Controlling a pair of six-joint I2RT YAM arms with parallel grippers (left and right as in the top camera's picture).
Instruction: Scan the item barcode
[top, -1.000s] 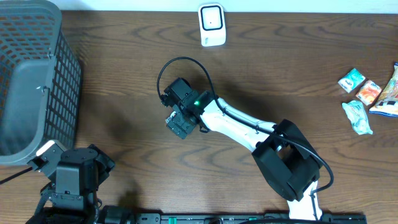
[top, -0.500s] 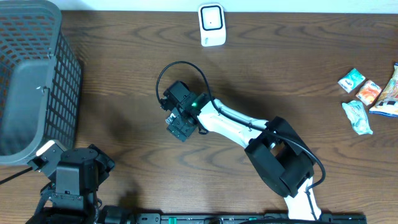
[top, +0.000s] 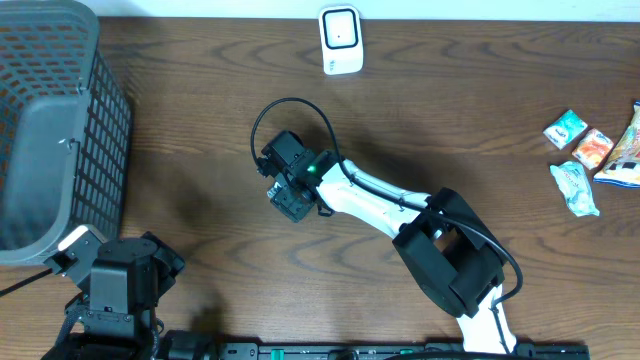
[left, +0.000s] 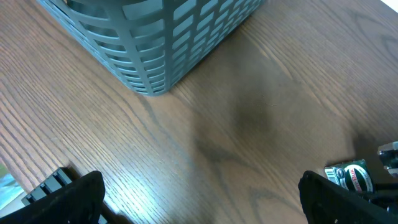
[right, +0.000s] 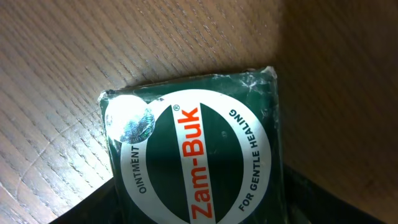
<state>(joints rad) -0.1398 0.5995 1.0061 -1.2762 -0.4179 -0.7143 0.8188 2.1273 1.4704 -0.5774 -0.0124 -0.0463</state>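
Observation:
The item is a dark green Zam-Buk ointment box (right: 193, 155) lying flat on the wooden table, label up; no barcode shows on this face. My right gripper (right: 199, 214) reaches down over it, and its dark fingers (right: 93, 208) are closing in on both long sides of the box. In the overhead view my right gripper (top: 290, 200) covers the box at the table's middle left. A white barcode scanner (top: 341, 40) stands at the far edge. My left gripper (left: 199, 199) hangs open over bare wood near the front left corner, holding nothing.
A grey slatted basket (top: 50, 130) fills the far left, and its corner (left: 161, 37) shows in the left wrist view. Several snack packets (top: 590, 150) lie at the right edge. The right arm's black cable (top: 290, 105) loops above the gripper.
The right gripper has narrowed its jaws toward the box's sides and lowered slightly toward the table. The left arm has stayed still.

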